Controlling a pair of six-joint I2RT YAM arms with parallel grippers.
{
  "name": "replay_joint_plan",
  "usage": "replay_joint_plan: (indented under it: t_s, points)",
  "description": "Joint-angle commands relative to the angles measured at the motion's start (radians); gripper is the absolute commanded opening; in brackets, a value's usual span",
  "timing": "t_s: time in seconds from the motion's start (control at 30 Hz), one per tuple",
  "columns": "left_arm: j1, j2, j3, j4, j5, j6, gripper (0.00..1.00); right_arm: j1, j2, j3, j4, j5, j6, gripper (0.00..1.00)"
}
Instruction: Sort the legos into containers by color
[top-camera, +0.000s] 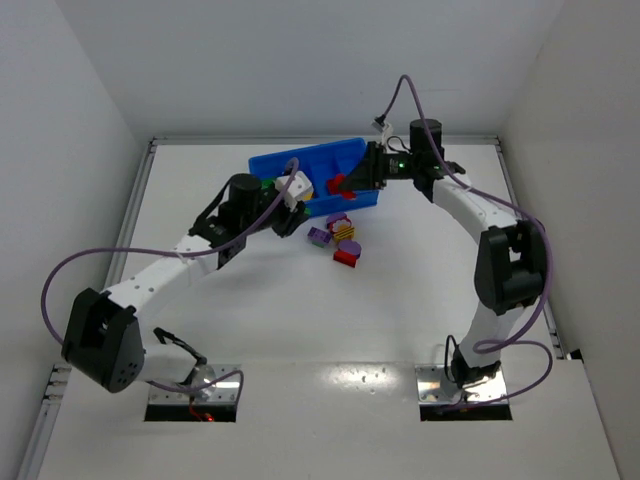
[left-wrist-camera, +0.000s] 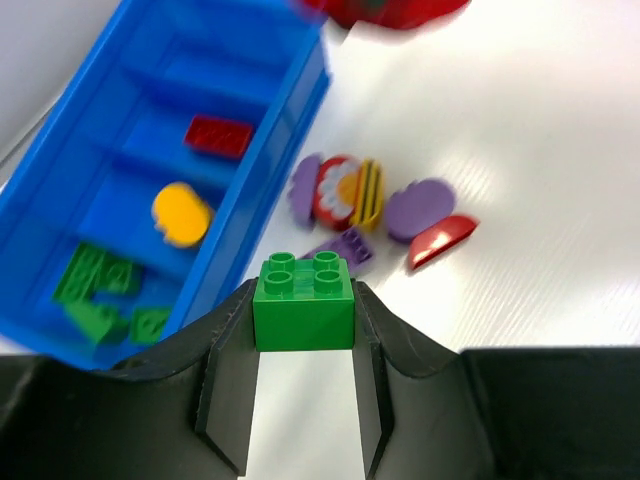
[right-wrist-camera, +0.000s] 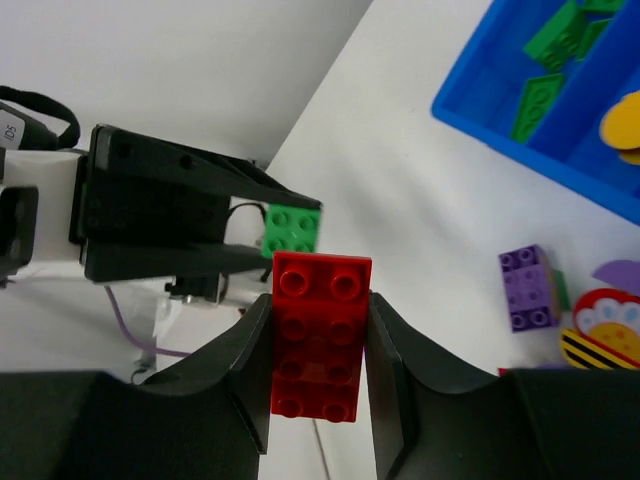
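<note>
Legos (top-camera: 344, 256) lie loose just beside the blue tray (top-camera: 300, 163) in the top view; the wrist views show more: left gripper (left-wrist-camera: 303, 292) clamped on a green brick (left-wrist-camera: 303, 320); right gripper (right-wrist-camera: 320, 300) clamped on a red brick (right-wrist-camera: 320, 350).

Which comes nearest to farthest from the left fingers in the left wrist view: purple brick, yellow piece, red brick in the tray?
1. Purple brick, outside the tray, just past the fingers.
2. Yellow piece, in the tray, to the left.
3. Red brick, one compartment farther along.
</note>
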Motion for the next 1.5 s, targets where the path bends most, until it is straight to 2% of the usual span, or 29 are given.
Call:
replay_joint_plan:
  t_s: [0.0,0.07,0.13,0.2,0.23,0.33,0.47,0.67,0.87,0.93,0.97,1.0,1.03,1.1,1.3,1.47]
  points:
    - [0.043,-0.071,-0.022,-0.014,-0.057,0.014,0.0,-0.035,-0.055,0.029,0.042,0.006,-0.052,0.0]
    - [0.081,-0.051,-0.011,-0.001,-0.111,-0.032,0.0,-0.035,-0.046,0.043,0.01,0.031,-0.081,0.0]
    - [0.141,0.004,0.067,-0.017,-0.156,-0.084,0.0,-0.044,-0.037,0.083,-0.048,0.063,-0.121,0.0]
    - [0.176,0.138,0.161,-0.098,-0.156,-0.11,0.0,-0.044,-0.017,0.117,-0.08,0.089,-0.165,0.0]
    - [0.196,0.187,0.264,-0.13,-0.165,-0.124,0.0,-0.044,-0.017,0.127,-0.103,0.121,-0.174,0.0]
    - [0.207,0.363,0.427,-0.239,-0.2,-0.162,0.02,-0.044,0.004,0.161,-0.125,0.161,-0.199,0.0]
    - [0.221,0.465,0.48,-0.248,-0.188,-0.199,0.16,-0.044,0.037,0.207,-0.145,0.193,-0.222,0.0]
    - [0.221,0.566,0.54,-0.267,-0.275,-0.262,0.21,-0.044,0.058,0.217,-0.154,0.212,-0.24,0.0]
    - [0.23,0.633,0.613,-0.311,-0.301,-0.29,0.39,-0.044,0.092,0.246,-0.183,0.247,-0.26,0.0]
    - [0.239,0.634,0.632,-0.331,-0.288,-0.3,0.43,-0.044,0.115,0.269,-0.195,0.287,-0.276,0.0]
    - [0.239,0.634,0.632,-0.331,-0.272,-0.31,0.48,-0.032,0.115,0.296,-0.224,0.31,-0.292,0.0]
    - [0.25,0.617,0.632,-0.331,-0.251,-0.31,0.58,-0.023,0.129,0.308,-0.24,0.333,-0.326,0.0]
    - [0.25,0.585,0.62,-0.322,-0.222,-0.31,0.72,-0.023,0.144,0.318,-0.24,0.367,-0.326,0.0]
    - [0.25,0.548,0.586,-0.304,-0.205,-0.324,0.88,-0.013,0.153,0.348,-0.24,0.403,-0.326,0.0]
    - [0.259,0.373,0.531,-0.247,-0.186,-0.333,1.0,0.016,0.225,0.427,-0.24,0.485,-0.335,0.0]
    - [0.27,0.224,0.517,-0.186,-0.165,-0.429,1.0,0.052,0.308,0.514,-0.249,0.537,-0.357,0.0]
